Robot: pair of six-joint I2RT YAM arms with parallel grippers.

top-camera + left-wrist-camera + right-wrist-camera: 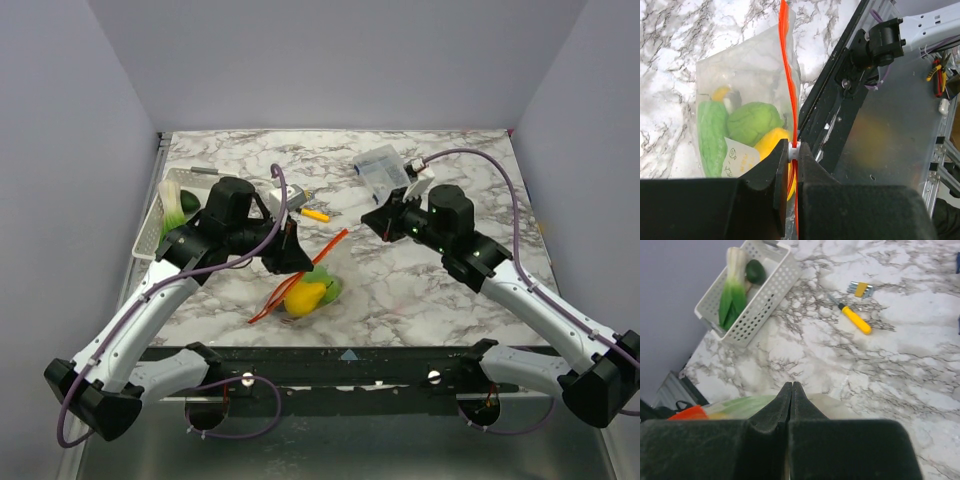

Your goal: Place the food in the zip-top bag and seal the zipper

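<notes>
Food [755, 125] is mostly inside the bag [740, 65] on the tabletop [900, 365]; a leek [732, 285] lies in the basket [785, 275]. Left gripper [794, 150] pinches the zipper [784, 50]; sealing seems unfinished. Right gripper [791, 400] is closed, empty.

White shells and black joint housings make up the left arm [142, 310] and right arm [540, 305], based at seven and five o'clock; a purple cable [470, 152] trails each. The left gripper [793, 150] and right gripper [791, 386] are matte black, wedge-fingered.
</notes>
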